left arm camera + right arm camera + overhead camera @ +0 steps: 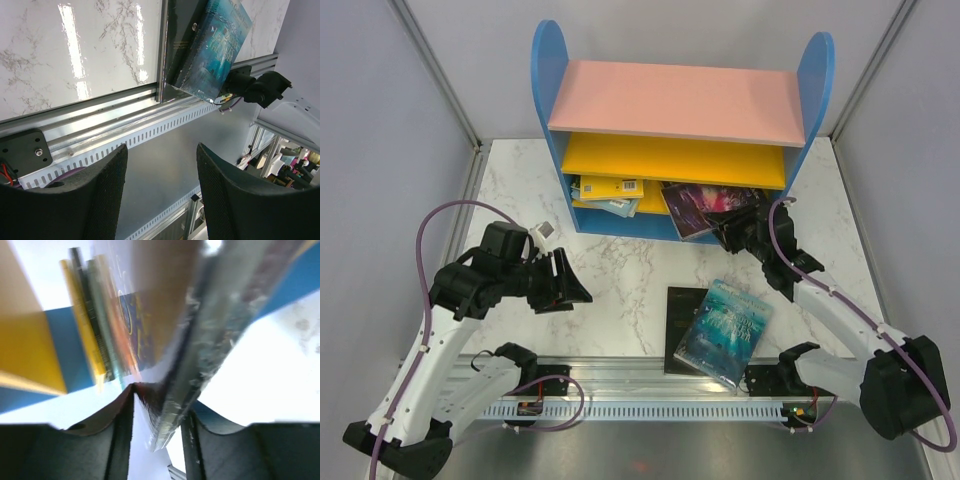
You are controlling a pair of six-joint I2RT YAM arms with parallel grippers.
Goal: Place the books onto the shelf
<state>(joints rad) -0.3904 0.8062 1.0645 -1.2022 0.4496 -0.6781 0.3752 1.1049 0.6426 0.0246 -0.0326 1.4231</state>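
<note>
The shelf [670, 100] stands at the back of the table. On its lowest level lie yellow and light blue books [610, 192] at the left and a dark fantasy-art book [695, 208] at the right. My right gripper [735, 228] is at that dark book's near edge. In the blurred right wrist view the book's corner [220, 315] sits between the jaws of my right gripper [161, 400]; whether they pinch it does not show. A teal ocean book [725, 325] rests on a black book [678, 318] near the front rail. My left gripper [565, 285] hovers open and empty.
A slotted metal rail [650, 400] runs along the table's near edge, under the two books' front ends. Grey walls close in the table at left and right. The left wrist view looks past my left gripper [161, 150] at the rail [100, 135] and the teal book [220, 45].
</note>
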